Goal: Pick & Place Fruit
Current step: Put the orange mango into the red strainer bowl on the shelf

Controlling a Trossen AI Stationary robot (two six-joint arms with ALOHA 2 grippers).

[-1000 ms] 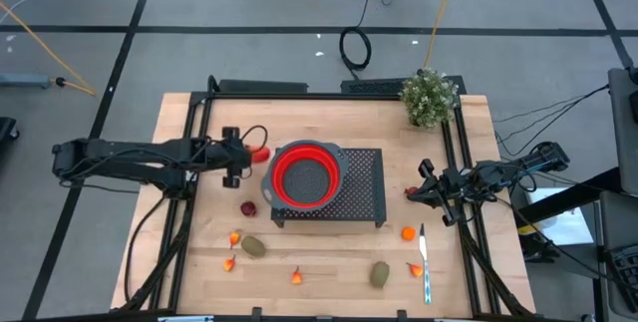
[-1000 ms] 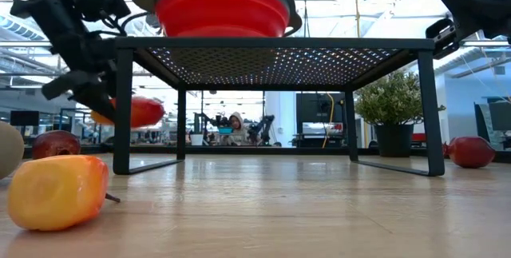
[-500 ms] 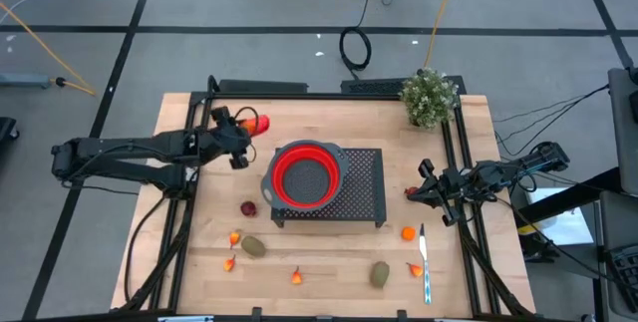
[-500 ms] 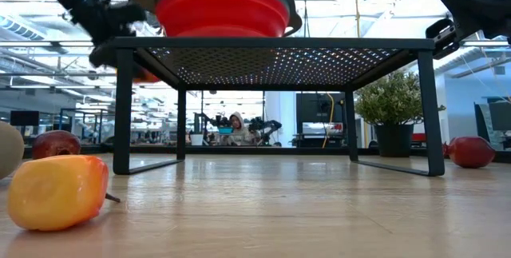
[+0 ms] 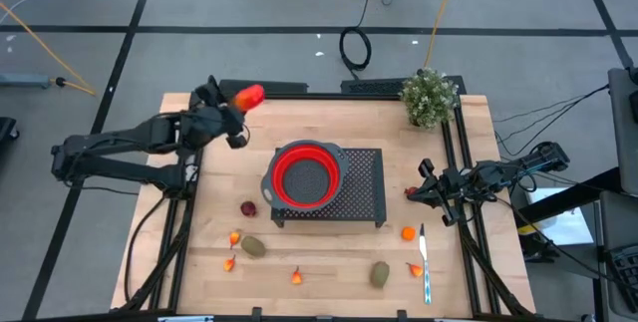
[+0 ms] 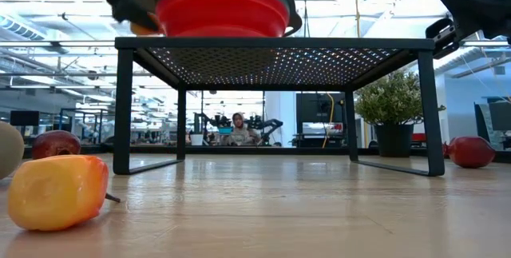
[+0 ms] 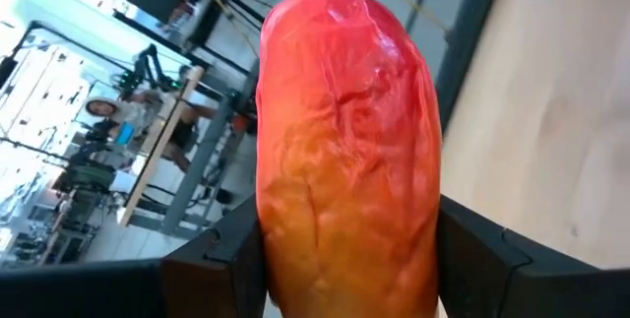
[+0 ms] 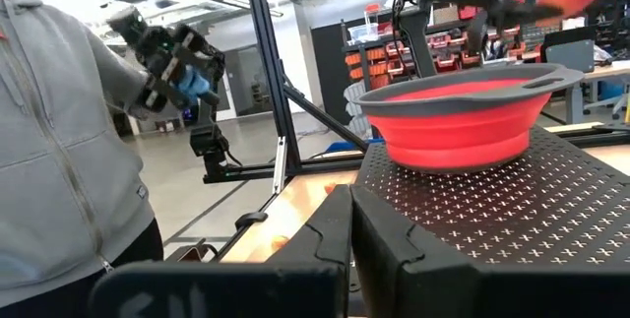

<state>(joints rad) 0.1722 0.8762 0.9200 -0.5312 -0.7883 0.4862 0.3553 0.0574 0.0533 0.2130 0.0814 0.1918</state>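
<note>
Looking down on the desk (image 5: 329, 113), you see the left gripper (image 5: 237, 103) raised at about 10 o'clock from the red collapsible bowl (image 5: 304, 176), its fingers (image 7: 472, 259) clenched around the long orange-red fruit (image 5: 248, 95). Your left wrist view shows that fruit (image 7: 345, 151) wedged between both dark fingers, filling the middle of the frame. The bowl sits on the black perforated rack (image 5: 361, 190) at mid-desk.

Your right gripper (image 5: 419, 189) waits at 3 o'clock from the rack, just beside a small dark red piece (image 5: 409, 191); its fingers (image 8: 325, 239) are pressed together on nothing.

On the desk toward 6 o'clock lie the other fruit: a dark red round one (image 5: 248, 208), two brownish-green ovals (image 5: 254, 247) (image 5: 380, 274), and small orange bits (image 5: 408, 232) (image 5: 296, 277). A silver utensil (image 5: 424, 258) with a light-blue handle lies near 5 o'clock. The potted plant (image 5: 430, 97) stands at 1 o'clock.
</note>
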